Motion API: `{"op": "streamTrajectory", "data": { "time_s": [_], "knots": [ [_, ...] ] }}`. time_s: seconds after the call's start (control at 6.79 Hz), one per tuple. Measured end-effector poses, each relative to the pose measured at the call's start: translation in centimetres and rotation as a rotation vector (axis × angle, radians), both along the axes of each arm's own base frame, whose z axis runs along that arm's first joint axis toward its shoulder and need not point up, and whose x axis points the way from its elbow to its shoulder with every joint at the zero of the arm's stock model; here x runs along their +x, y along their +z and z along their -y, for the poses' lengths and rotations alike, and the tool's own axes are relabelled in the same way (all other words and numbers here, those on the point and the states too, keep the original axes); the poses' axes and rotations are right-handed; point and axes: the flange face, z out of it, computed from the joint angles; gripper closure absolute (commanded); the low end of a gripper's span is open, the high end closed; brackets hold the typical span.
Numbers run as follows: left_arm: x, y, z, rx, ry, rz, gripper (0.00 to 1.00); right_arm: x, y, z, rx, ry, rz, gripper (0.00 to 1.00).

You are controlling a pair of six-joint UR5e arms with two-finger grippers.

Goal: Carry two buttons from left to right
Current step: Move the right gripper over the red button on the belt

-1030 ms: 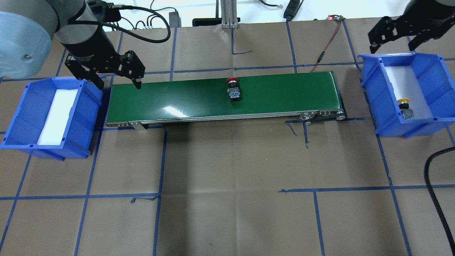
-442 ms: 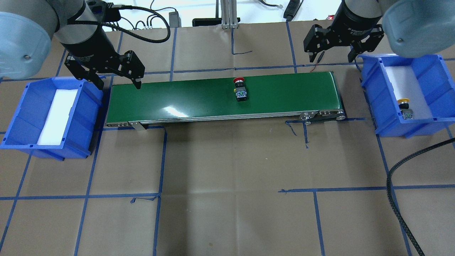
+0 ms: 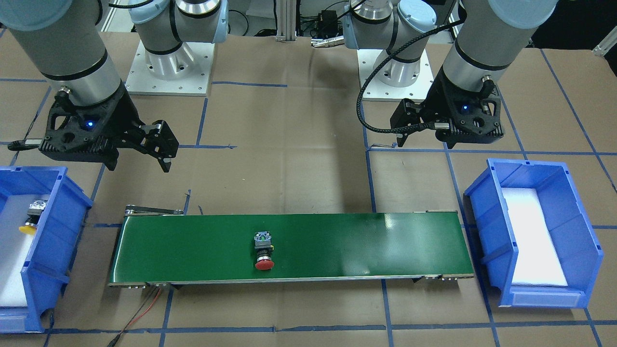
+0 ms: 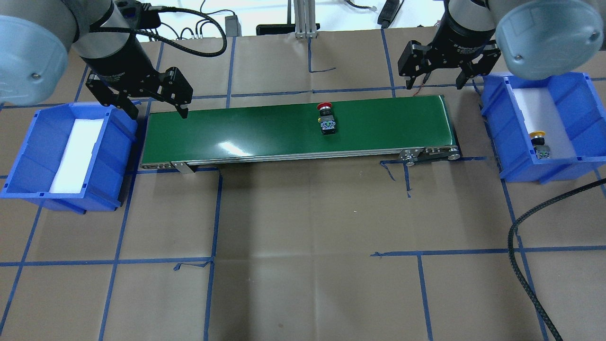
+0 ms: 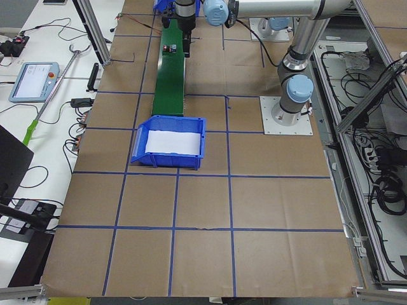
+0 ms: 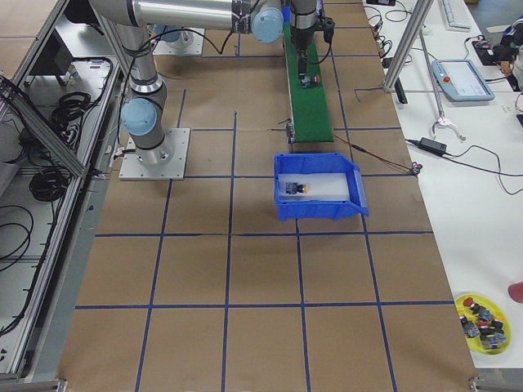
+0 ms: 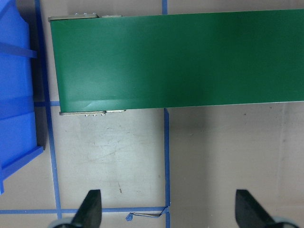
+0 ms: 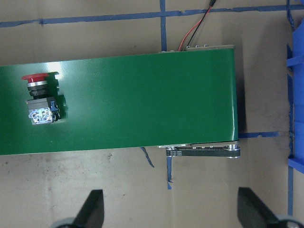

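At the table's [image 4: 303,227] left end in the overhead view, with 12 o'clock as the far edge, a blue bin [image 4: 28,151] holds only a white foam pad [image 4: 75,156]. At its 2 o'clock the left gripper [image 4: 158,112] hangs over the gap between the bin and the left end of the green conveyor belt [image 4: 246,125]. Its jaws are spread wide with nothing between them.

Just right of the belt's middle lies the red button [image 4: 325,119], on its side. Its red cap points to 12 o'clock and its dark body to 6 o'clock, and it is apart from both grippers.

At the red button's 2 o'clock the right gripper [image 4: 434,86] hangs above the table just beyond the far edge of the belt's right end. Its jaws are also wide apart and empty.

At the belt's 3 o'clock stands a second blue bin [image 4: 575,102]. The yellow button [image 4: 539,144] lies on the white pad in this bin's near end, cap toward 12 o'clock.
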Motion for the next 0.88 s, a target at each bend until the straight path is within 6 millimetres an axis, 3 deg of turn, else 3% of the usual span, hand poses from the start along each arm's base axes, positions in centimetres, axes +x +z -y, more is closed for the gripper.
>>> {"op": "streamTrajectory", "data": {
  "time_s": [0.88],
  "knots": [
    [0.01,-0.01,0.01,0.000,0.000,0.001,0.00,-0.09,-1.25,0.65,0.019,0.005,-0.011,0.00]
  ]
}}
